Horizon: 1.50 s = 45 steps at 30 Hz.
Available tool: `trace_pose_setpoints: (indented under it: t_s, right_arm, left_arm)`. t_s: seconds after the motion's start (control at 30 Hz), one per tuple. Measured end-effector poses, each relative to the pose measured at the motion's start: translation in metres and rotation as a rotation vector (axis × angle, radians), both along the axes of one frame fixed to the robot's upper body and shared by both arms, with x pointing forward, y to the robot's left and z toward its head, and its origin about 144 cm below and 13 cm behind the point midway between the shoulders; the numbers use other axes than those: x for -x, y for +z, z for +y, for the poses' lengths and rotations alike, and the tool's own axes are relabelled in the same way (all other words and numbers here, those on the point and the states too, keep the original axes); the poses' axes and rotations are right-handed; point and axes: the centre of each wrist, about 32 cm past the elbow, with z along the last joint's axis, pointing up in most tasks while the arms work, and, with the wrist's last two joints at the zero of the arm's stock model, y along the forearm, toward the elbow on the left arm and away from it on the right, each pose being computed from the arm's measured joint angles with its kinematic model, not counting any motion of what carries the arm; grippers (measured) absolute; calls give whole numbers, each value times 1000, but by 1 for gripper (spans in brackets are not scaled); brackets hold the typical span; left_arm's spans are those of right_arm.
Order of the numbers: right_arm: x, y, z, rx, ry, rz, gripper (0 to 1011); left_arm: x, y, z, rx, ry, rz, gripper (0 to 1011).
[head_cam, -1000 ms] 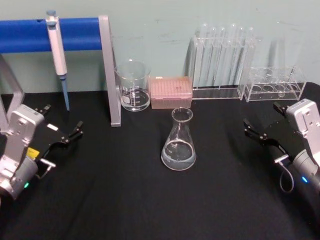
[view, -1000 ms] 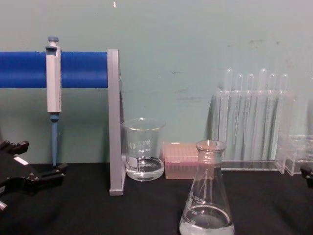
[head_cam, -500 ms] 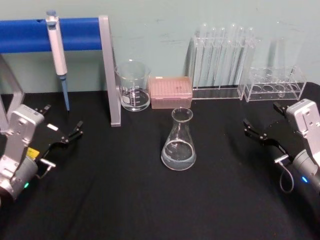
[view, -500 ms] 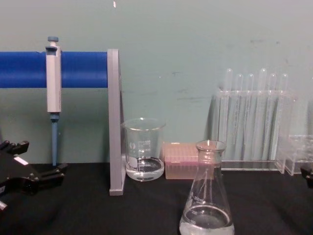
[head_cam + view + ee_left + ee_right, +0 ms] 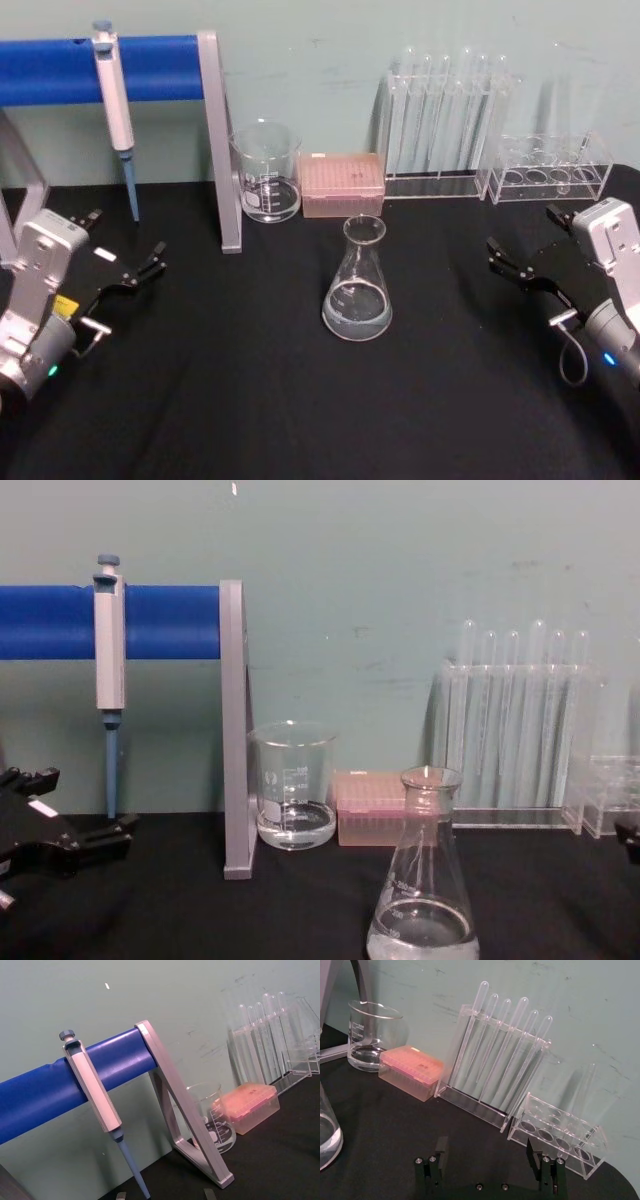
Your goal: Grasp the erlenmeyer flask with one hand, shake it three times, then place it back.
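While no grasp is yet being made, the left hand (image 5: 126,238) is waiting at the left side of the bench (image 5: 230,400), jaws spread wide and holding nothing, apparently parked clear of the glassware. Beyond it the pipette (image 5: 115,100) is hanging from the blue rail (image 5: 50,68), with the beaker (image 5: 266,172) and pink tip box (image 5: 343,184) sitting farther back. The erlenmeyer flask (image 5: 358,282) is standing upright mid-bench, a little liquid pooling in its base, open space around it likely easing a grasp at the neck. Far right, the test tube racks (image 5: 445,120) are lining the wall, and the right hand (image 5: 522,228) is waiting, equally wide open and empty, well apart from the flask.
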Motion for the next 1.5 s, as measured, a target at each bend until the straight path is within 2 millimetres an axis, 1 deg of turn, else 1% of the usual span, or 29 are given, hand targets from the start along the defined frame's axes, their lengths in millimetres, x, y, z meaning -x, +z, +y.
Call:
trace_pose_setpoints:
  t_s: [0.27, 0.43, 0.47, 0.7, 1.17, 1.5]
  right_arm:
    - [1, 6, -2, -34, 23, 10, 1002]
    - [5, 14, -2, -91, 60, 30, 1002]
    - [6, 18, -2, -131, 82, 49, 1003]
    - [10, 27, -4, -234, 159, 110, 1002]
    - [18, 31, 0, -282, 301, 147, 1002]
    - [21, 30, 13, -289, 391, 166, 1003]
  left_arm:
    - [0, 0, 0, 0, 0, 0, 1001]
    - [0, 0, 0, 0, 0, 0, 1001]
    - [0, 0, 0, 0, 0, 0, 1001]
    - [0, 0, 0, 0, 0, 0, 1001]
    - [0, 0, 0, 0, 0, 0, 1000]
    - [0, 0, 0, 0, 0, 0, 1001]
